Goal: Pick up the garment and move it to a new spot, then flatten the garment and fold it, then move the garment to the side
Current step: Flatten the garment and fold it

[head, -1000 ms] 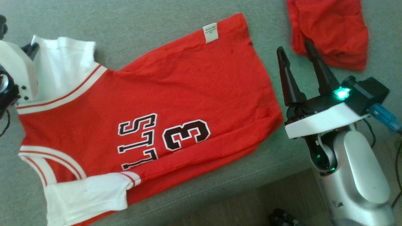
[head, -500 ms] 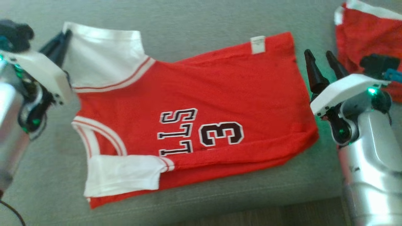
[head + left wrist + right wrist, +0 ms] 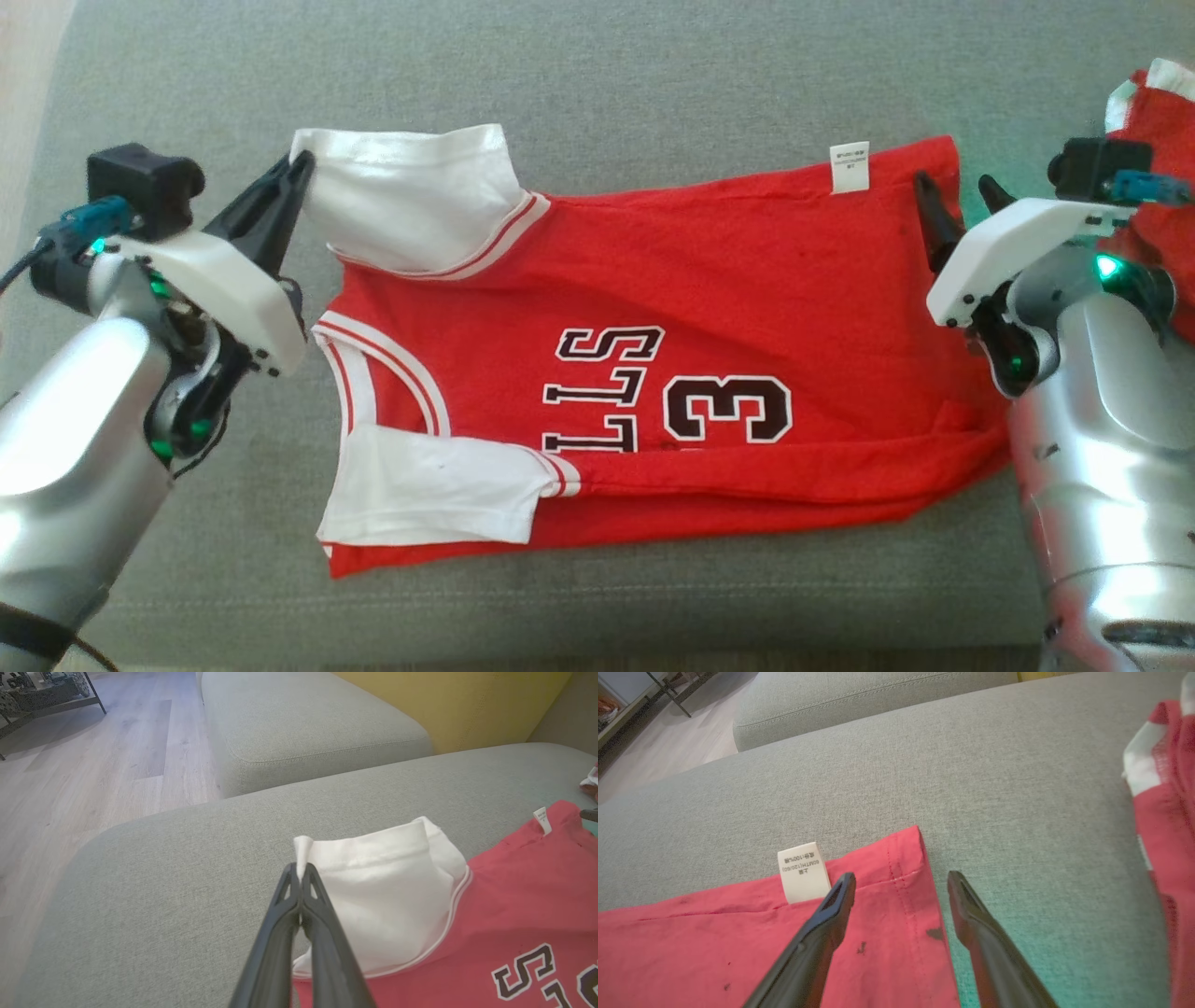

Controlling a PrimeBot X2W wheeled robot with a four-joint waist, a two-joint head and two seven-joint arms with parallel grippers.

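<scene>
The jersey (image 3: 709, 299) lies mostly flat on the grey sofa cushion (image 3: 653, 65), stretched out between the two pincers. Its long edge on the wrist side of both pincers is folded over and covers part of the lettering.

The left pincer (image 3: 299, 870) is clenched on the corner of the white sleeve (image 3: 383, 896), with the cloth pinched right at its tips. The right pincer (image 3: 902, 877) is released with its jaws wide. One finger is over red cloth and the other over bare cushion, and the hem corner (image 3: 908, 851) sits just ahead of the gap.

My guess is the step in hand is getting a grip on both far corners so that edge can be folded back. I'd ease the right pincer down and forward until the hem slides between the jaws, then bite just past the stitching. Don't close on the care label (image 3: 802, 871), which sits just left of its left finger. Then lift both ends evenly, or the thin knit will probably sag and crease in the middle. Also keep clear of the second red garment (image 3: 1164, 812), off to the right pincer's right.

On views, the left wrist view shows how little sleeve is actually in the bite, which the head view can't resolve. The right wrist view gives the label's print and some dark specks (image 3: 934, 933) near the hem. The head view has the whole layout, including the big 3 (image 3: 728, 408).
</scene>
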